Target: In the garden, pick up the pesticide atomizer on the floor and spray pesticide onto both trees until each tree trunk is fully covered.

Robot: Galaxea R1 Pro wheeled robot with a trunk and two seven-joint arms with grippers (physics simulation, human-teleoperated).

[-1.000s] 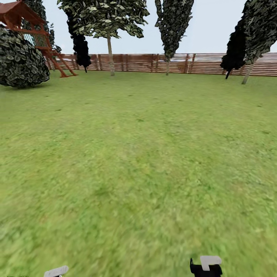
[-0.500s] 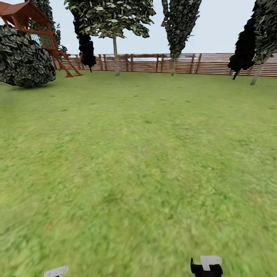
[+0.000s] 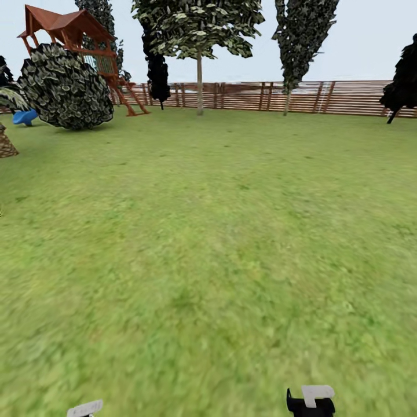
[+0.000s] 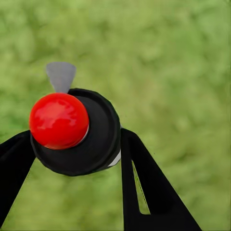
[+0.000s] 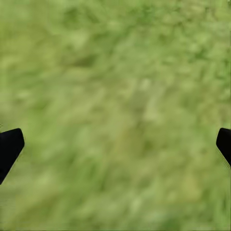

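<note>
Transit is the step in hand, as we judge it: our left tool [image 4: 77, 144] is clamped around the atomizer [image 4: 74, 132], its 2 black fingers [image 4: 149, 192] pressing the round black body from either side, with the red knob and a grey nozzle tip facing the wrist camera over blurred lawn [image 4: 183, 72]. Our right tool [image 5: 115, 139] hangs wide apart and holds nothing, with only grass between its tips; in the head view it sits at the lower edge [image 3: 311, 401], with the left tool's pale tip [image 3: 84, 408] low on the other side. To do this well we should keep the grip firm and the sprayer level while rolling, and settle which trunks are ours before committing. The leafy tree [image 3: 199, 35] by the fence [image 3: 243, 95] has a pale trunk, but it looks slim from here, so we cannot yet tell whether it is 1 of the 2. Room is generous: open grass runs ahead to the fence with nothing in our path. Edges to mind lie far to the left, where a round bush [image 3: 66, 87], the play tower [image 3: 75, 35] and a blue object [image 3: 24, 117] crowd together, while a dark cypress [image 3: 402, 81] stands at the right rim.
</note>
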